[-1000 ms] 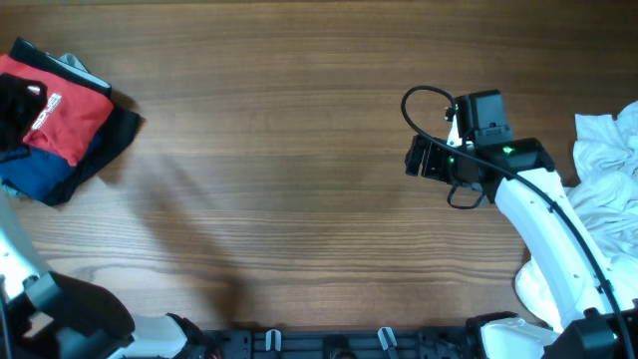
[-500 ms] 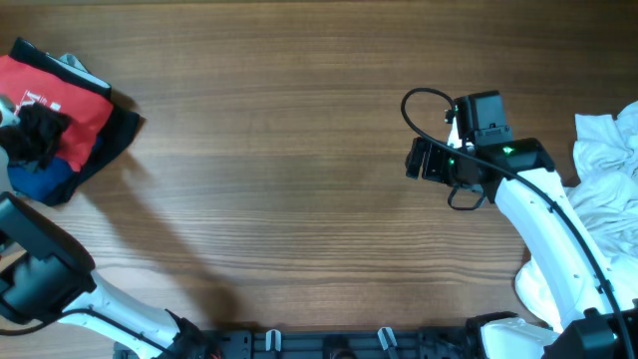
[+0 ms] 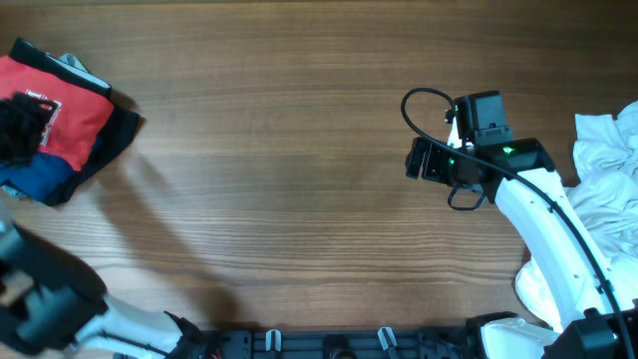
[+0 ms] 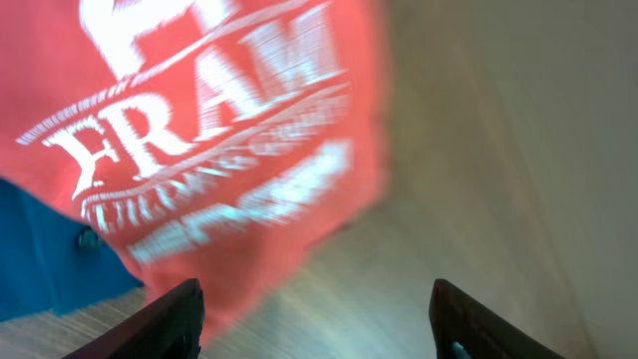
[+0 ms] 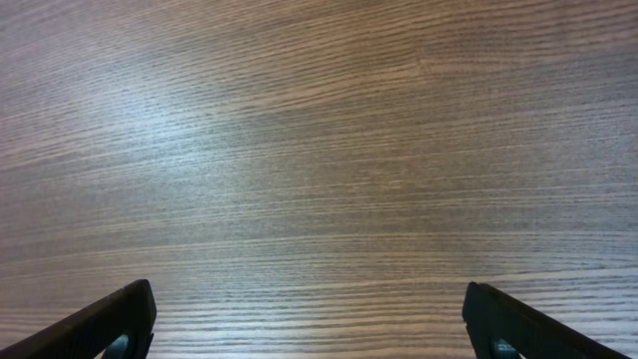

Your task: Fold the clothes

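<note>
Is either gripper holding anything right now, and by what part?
Nothing is held. The left gripper is open above the red shirt; the right gripper is open above the table.

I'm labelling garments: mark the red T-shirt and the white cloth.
Red cotton T-shirt with white lettering [image 4: 209,140]: left wrist view, printed chest.
Crumpled white cloth [image 3: 608,168]: overhead view, its middle folds.

On the red cotton T-shirt [image 4: 214,150] I read large white letters, roughly "FRAM". The smaller curved lines beneath that word are too blurred for me.
</note>
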